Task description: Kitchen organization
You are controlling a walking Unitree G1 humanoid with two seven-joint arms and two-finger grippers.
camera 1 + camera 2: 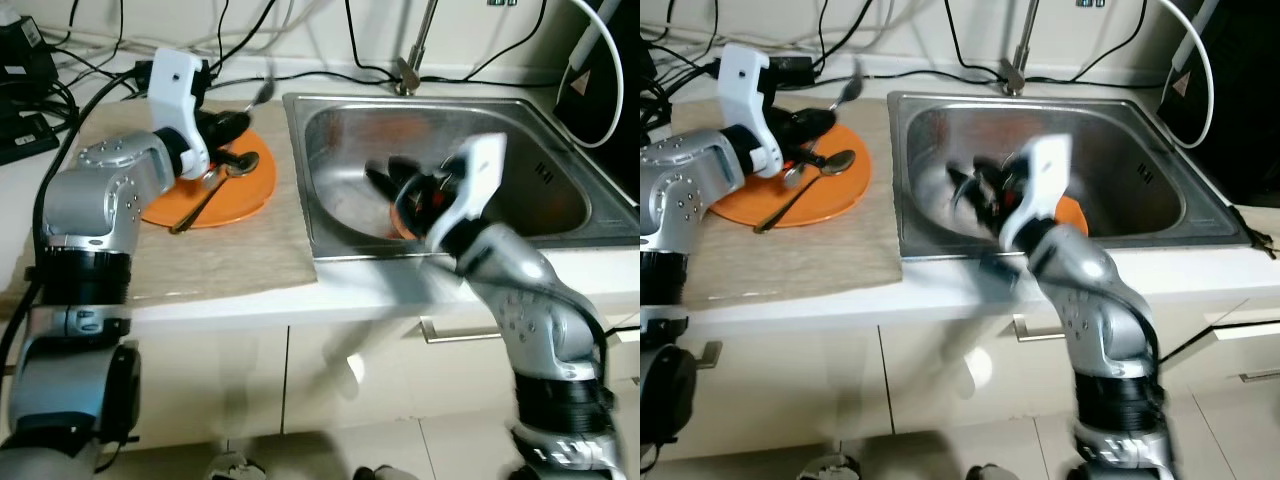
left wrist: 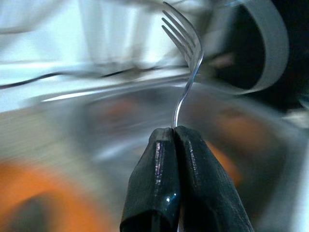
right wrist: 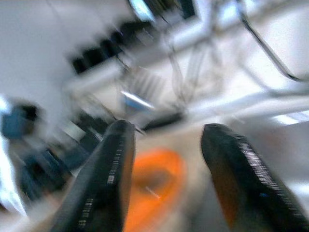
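Holding spoons (image 1: 232, 168), the orange plate (image 1: 250, 190); left gripper (image 2: 175, 133) clamps a fork (image 2: 186, 53); right gripper (image 3: 166, 140) spread.

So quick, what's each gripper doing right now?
Left gripper: closed, holding a fork.
Right gripper: open, holding nothing.

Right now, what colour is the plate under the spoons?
Orange plate; clearest in the left eye view.

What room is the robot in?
Most likely a kitchen: there's a steel sink with a faucet set in a counter, and an orange plate with spoons, while the left gripper holds a fork.
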